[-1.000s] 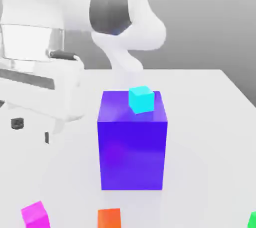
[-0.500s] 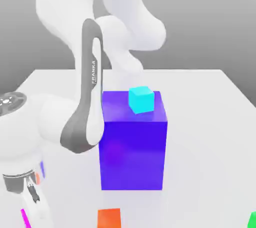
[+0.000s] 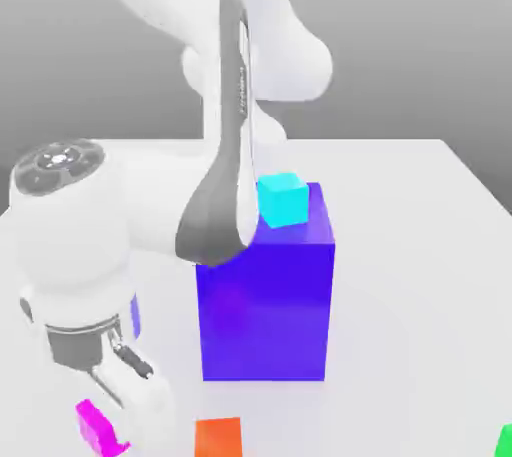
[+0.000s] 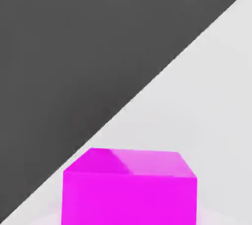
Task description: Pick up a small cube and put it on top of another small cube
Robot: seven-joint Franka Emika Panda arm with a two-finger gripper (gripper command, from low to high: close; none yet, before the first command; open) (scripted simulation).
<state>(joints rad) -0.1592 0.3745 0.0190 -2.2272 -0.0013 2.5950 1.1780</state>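
Gripper (image 3: 112, 433) clenched on magenta cube (image 3: 97, 428), at the exterior view's lower left; cube partly hidden by the hand. Cyan cube (image 3: 283, 200) seated on top of blue block (image 3: 265, 310). Orange cube (image 3: 219, 438) on table (image 3: 400, 275), in front of block; green cube (image 3: 506, 443) cut off at the exterior view's right edge.

There were 4 small cubes: 1 magenta (image 3: 98, 429), 1 orange (image 3: 218, 438), 1 cyan (image 3: 283, 200) and 1 green (image 3: 506, 442). There was 1 large blue-purple block (image 3: 265, 313).
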